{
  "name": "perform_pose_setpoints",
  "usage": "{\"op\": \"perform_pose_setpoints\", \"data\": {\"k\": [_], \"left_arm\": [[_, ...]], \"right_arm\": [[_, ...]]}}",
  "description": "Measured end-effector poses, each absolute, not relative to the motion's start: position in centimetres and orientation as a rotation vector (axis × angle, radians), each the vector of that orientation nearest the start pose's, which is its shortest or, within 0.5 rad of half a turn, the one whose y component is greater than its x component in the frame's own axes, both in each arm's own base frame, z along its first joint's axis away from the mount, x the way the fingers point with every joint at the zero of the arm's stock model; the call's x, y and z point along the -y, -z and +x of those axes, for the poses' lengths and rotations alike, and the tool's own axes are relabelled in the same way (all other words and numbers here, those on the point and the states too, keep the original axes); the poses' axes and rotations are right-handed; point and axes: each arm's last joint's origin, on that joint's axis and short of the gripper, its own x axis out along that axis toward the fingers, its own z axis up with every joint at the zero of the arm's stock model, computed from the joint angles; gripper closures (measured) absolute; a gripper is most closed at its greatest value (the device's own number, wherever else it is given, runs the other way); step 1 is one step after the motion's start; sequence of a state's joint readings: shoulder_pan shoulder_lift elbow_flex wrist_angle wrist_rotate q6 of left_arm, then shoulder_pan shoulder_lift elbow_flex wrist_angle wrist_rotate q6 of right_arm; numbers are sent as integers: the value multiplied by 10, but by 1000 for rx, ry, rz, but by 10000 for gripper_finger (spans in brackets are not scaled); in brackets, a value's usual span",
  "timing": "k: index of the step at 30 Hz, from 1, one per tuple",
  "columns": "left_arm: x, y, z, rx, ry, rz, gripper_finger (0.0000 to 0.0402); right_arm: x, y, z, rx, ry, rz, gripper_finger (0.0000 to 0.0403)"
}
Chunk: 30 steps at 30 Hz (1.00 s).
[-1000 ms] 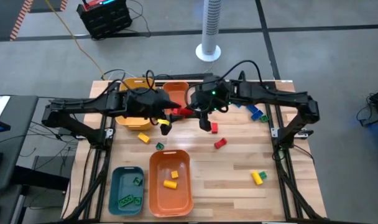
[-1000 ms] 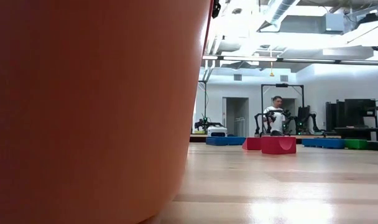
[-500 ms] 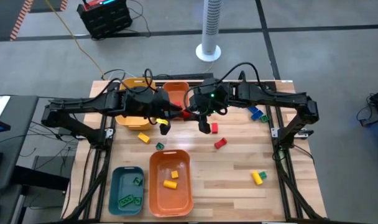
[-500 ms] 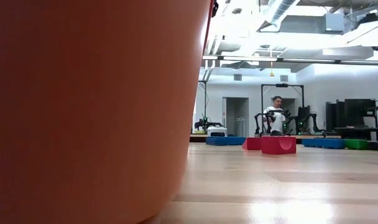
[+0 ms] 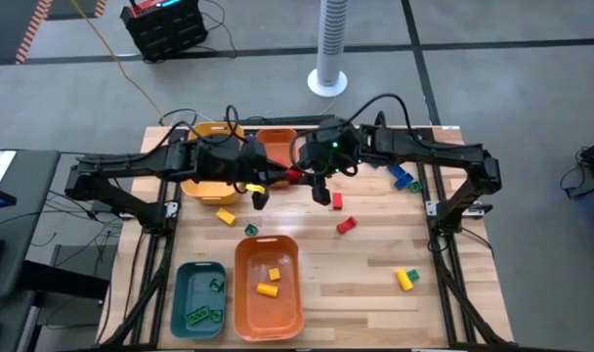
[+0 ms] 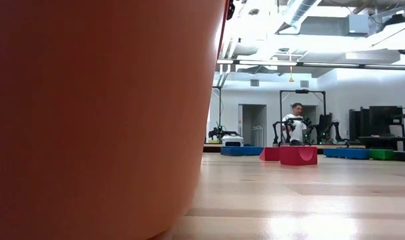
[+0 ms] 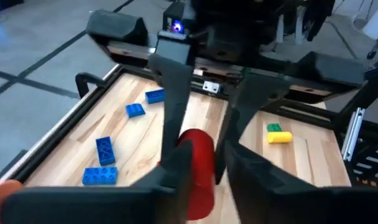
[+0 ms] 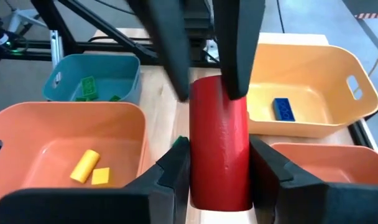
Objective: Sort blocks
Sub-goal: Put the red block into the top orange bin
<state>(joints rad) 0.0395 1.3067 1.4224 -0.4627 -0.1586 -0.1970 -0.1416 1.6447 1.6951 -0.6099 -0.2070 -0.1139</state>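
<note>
A red cylinder block (image 5: 291, 176) hangs in the air between my two grippers, over the table's far middle. My left gripper (image 5: 275, 176) comes at it from the left and my right gripper (image 5: 307, 178) from the right. Only my right gripper is shut on it. In the left wrist view the block (image 7: 198, 165) stands between my left gripper's fingers (image 7: 204, 171). In the right wrist view it (image 8: 219, 130) fills my right gripper (image 8: 219, 171). Loose blocks lie on the table: red (image 5: 337, 200), blue (image 5: 404, 179), yellow (image 5: 226, 216). My left gripper is at one end of the red cylinder (image 8: 229, 87) without holding it, coming level from the table's left, with the fingers (image 8: 239, 50) along its length. My right gripper pinches the opposite end (image 8: 219, 180) between its two fingers (image 8: 263, 165), level from the table's right. The block is lifted clear of the table.
At the far edge stand a yellow bin (image 5: 204, 137) with a blue block and an orange bin (image 5: 277, 145). Near the front stand a teal bin (image 5: 178, 293) with green blocks and an orange bin (image 5: 248, 284) with yellow ones. That orange bin's wall (image 6: 96, 120) fills the low view's left.
My left gripper and the red block have hardly moved. The loose blocks and bins have stayed put.
</note>
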Motion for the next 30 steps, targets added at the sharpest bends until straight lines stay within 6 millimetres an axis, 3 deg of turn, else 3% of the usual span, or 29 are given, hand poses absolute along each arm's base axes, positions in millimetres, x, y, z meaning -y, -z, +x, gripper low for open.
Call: {"op": "perform_pose_setpoints", "data": {"k": [5, 9, 30], "left_arm": [[-15, -413, 277, -340, -202, -155, 234], [-15, -411, 276, -366, -203, -149, 202], [-16, -407, 276, -389, -245, -126, 179]], "right_arm": [[48, -388, 359, -547, -89, -15, 274], [48, -388, 360, -542, -94, -36, 274], [47, -389, 359, -541, -103, -58, 275]]}}
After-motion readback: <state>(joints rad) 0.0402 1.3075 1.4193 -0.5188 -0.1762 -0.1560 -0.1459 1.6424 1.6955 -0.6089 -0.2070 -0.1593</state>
